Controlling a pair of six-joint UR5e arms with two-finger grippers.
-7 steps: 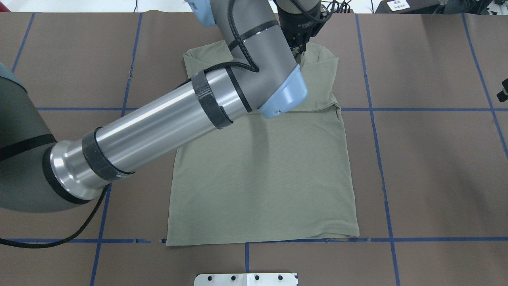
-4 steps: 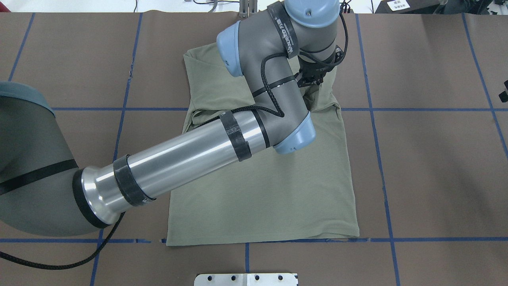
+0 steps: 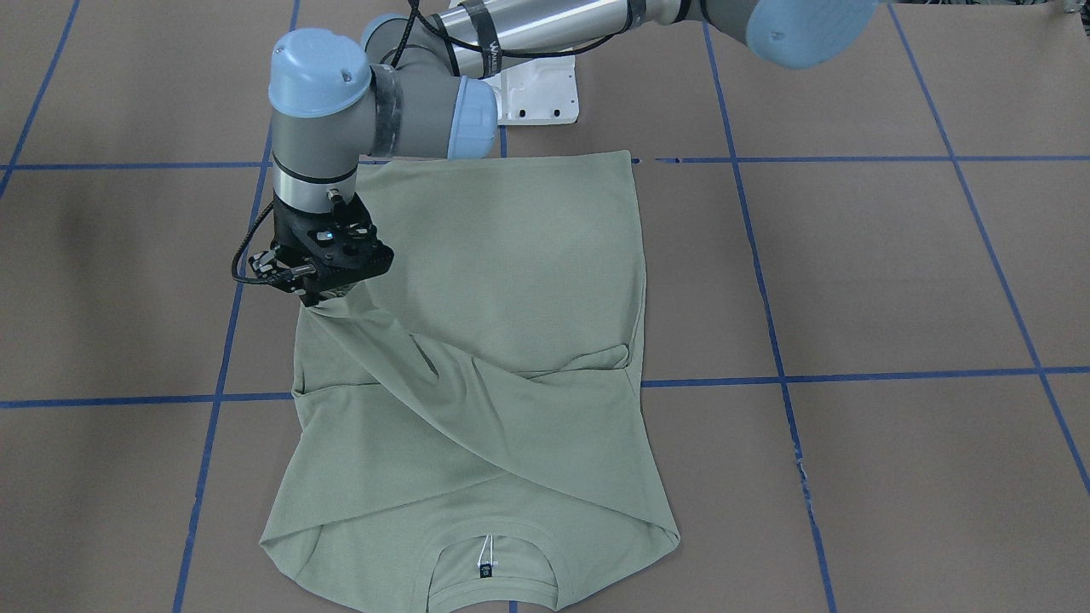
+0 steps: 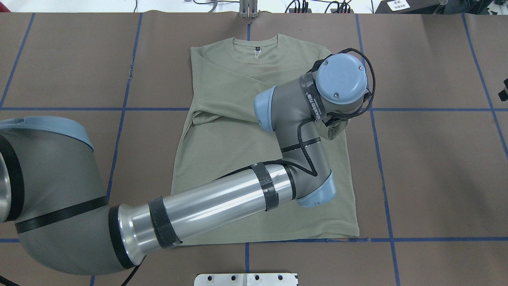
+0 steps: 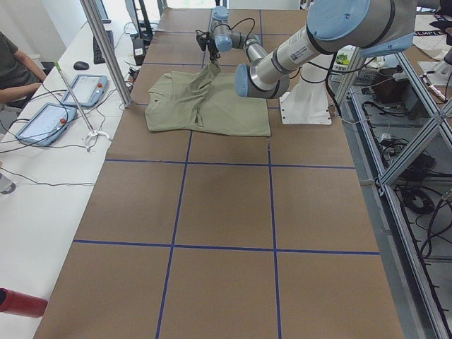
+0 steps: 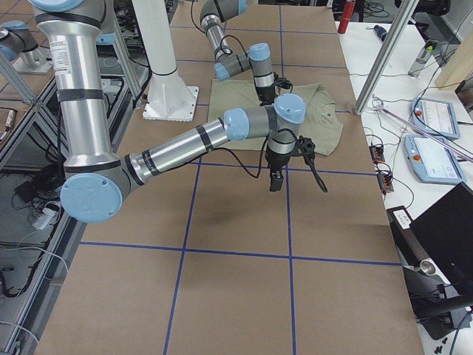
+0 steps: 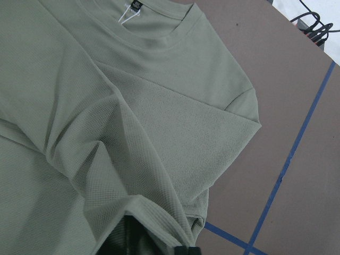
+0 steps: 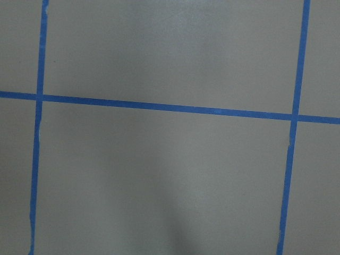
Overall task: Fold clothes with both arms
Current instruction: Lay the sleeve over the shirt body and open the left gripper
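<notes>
The pale sage-green long-sleeve knit shirt lies mid-table on the brown, blue-taped table. Its long axis runs straight away from the robot, hem nearest and crew-neck collar farthest. At its right edge the black left gripper pinches the sleeve, which stretches diagonally across the body. The right gripper hangs over bare table; whether it is spread or pressed together I cannot tell.

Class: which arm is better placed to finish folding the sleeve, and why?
Left. The left gripper grips the sleeve of the shirt, lifted off it; the right gripper hangs over bare table, apart from the shirt.
</notes>
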